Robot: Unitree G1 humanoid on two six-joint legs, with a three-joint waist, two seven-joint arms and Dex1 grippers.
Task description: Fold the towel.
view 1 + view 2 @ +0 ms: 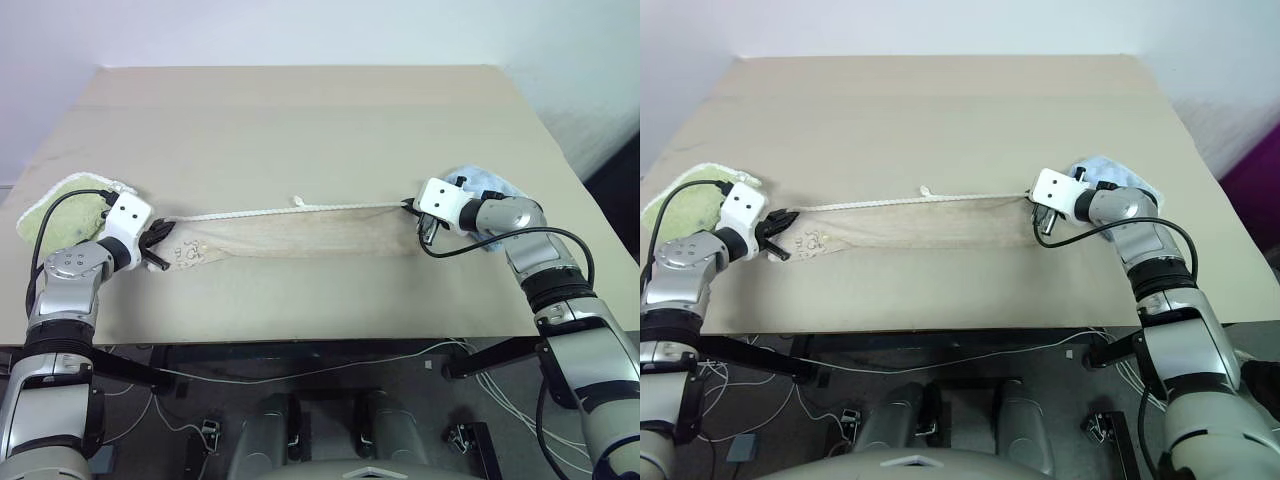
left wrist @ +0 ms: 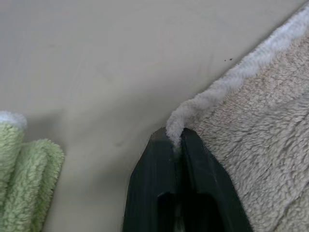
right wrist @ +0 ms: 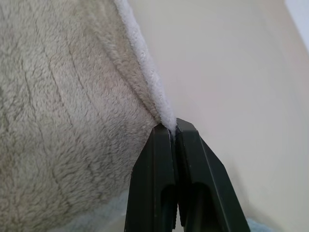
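Both pairs of black jaws are clamped on corners of the single thin beige terry towel (image 1: 300, 240): the left gripper (image 2: 177, 140) pinches its white corded trim at one end, the right gripper (image 3: 171, 128) at the other. The towel stretches taut between them across the tan table (image 1: 300, 120), long axis side to side, one small white loop (image 1: 298, 201) on its far edge. One folded light green towel (image 1: 60, 205) lies beside the left gripper, and one folded light blue towel (image 1: 485, 182) is behind the right.

2 head views looking down over table (image 1: 300, 110), 2 close wrist views sharing towel (image 1: 300, 238)
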